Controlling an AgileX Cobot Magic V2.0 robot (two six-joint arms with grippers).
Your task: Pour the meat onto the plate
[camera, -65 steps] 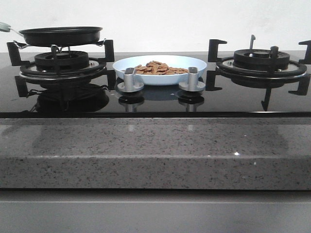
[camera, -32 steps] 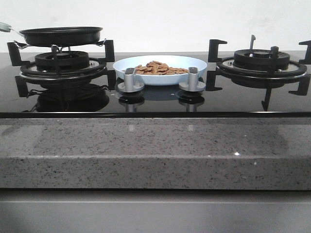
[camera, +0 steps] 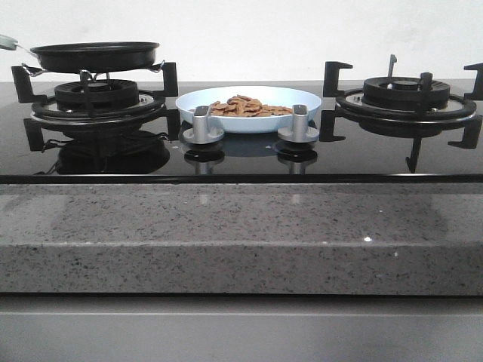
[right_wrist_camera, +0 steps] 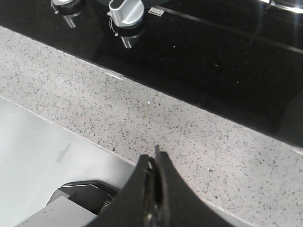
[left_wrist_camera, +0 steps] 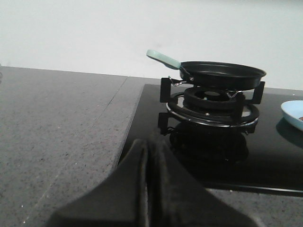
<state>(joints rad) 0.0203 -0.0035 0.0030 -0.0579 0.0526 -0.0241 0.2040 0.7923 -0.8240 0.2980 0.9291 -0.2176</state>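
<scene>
The meat [camera: 247,106] lies as a loose reddish-brown heap on the pale blue plate [camera: 294,96], which sits on the black hob between the two burners. The plate's rim also shows in the left wrist view [left_wrist_camera: 289,112]. The black frying pan [camera: 94,54] with a pale green handle stands on the left burner and looks empty; it also shows in the left wrist view [left_wrist_camera: 222,74]. My left gripper [left_wrist_camera: 147,149] is shut and empty, low over the counter to the left of the hob. My right gripper [right_wrist_camera: 154,163] is shut and empty over the counter's front edge. Neither gripper shows in the front view.
Two silver knobs [camera: 203,125] [camera: 299,124] stand in front of the plate; they also show in the right wrist view [right_wrist_camera: 124,11]. The right burner [camera: 405,98] is bare. A speckled grey stone counter [camera: 241,234] runs along the front and to the left of the hob [left_wrist_camera: 61,123].
</scene>
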